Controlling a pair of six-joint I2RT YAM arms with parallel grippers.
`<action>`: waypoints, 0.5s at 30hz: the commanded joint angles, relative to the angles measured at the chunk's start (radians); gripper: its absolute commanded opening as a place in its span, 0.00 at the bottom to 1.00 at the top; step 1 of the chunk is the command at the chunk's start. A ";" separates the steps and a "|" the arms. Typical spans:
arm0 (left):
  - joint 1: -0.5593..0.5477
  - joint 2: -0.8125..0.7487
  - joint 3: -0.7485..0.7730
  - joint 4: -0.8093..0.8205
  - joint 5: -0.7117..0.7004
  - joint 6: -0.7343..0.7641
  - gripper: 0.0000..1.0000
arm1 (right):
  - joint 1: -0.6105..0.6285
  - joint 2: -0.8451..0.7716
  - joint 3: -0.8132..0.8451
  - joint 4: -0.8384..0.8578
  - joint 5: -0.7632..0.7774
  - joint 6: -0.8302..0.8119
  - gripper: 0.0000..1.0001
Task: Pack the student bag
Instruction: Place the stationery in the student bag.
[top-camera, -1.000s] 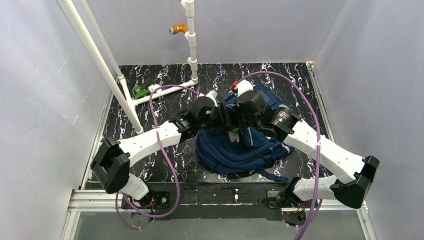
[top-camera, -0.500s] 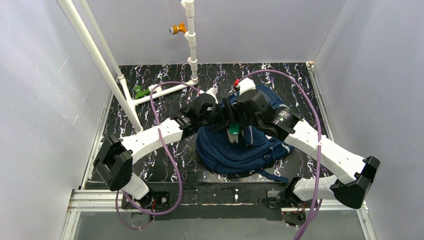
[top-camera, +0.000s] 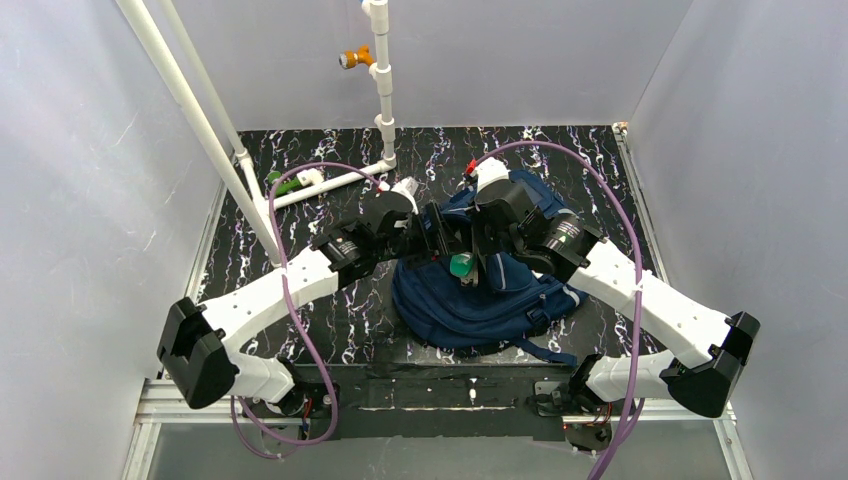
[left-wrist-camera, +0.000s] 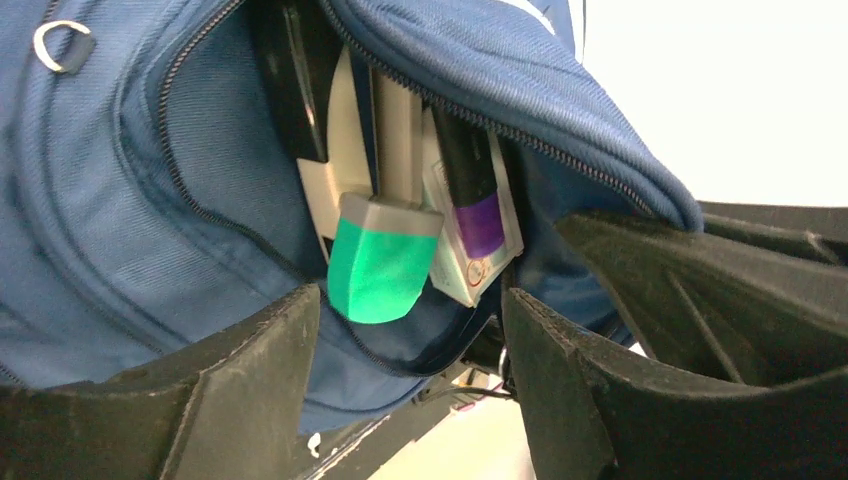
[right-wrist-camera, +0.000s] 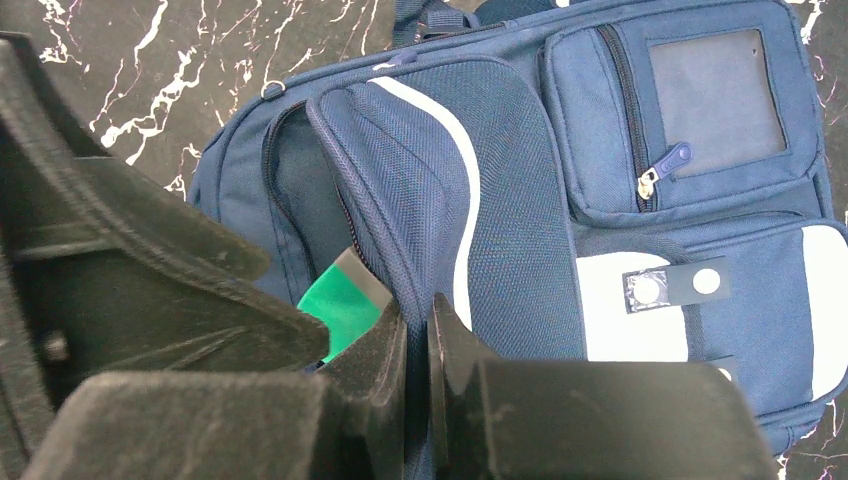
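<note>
The navy student bag (top-camera: 470, 310) lies flat mid-table with its main zip opening held agape. My right gripper (right-wrist-camera: 418, 325) is shut on the fabric edge of that opening and lifts the flap; the white patch (right-wrist-camera: 630, 320) shows on the front pocket. A green-ended item (left-wrist-camera: 380, 265) pokes out of the opening, beside a purple-ended marker (left-wrist-camera: 478, 215) and a white box. My left gripper (left-wrist-camera: 410, 330) is open and empty, just in front of the opening, its jaws either side of the zip edge. From above, the left gripper (top-camera: 432, 232) faces the right gripper (top-camera: 478, 250) over the bag.
A white pipe frame (top-camera: 380, 100) stands at the back left with an orange fitting (top-camera: 352, 58) and a green one (top-camera: 276, 180) at its foot. Grey walls close in on three sides. Purple cables loop over both arms.
My left arm has shifted slightly to the left, still at the bag, with its jaws open. The green-ended item now shows in the opening. The right gripper has kept its hold.
</note>
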 joint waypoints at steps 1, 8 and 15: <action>-0.002 -0.056 0.007 -0.124 0.006 0.077 0.64 | 0.011 -0.060 0.048 0.150 -0.016 0.022 0.01; -0.003 -0.037 -0.033 -0.057 0.165 0.041 0.68 | 0.011 -0.060 0.049 0.158 -0.029 0.021 0.01; 0.007 -0.008 -0.095 0.045 0.193 -0.056 0.69 | 0.011 -0.066 0.056 0.153 -0.028 0.019 0.01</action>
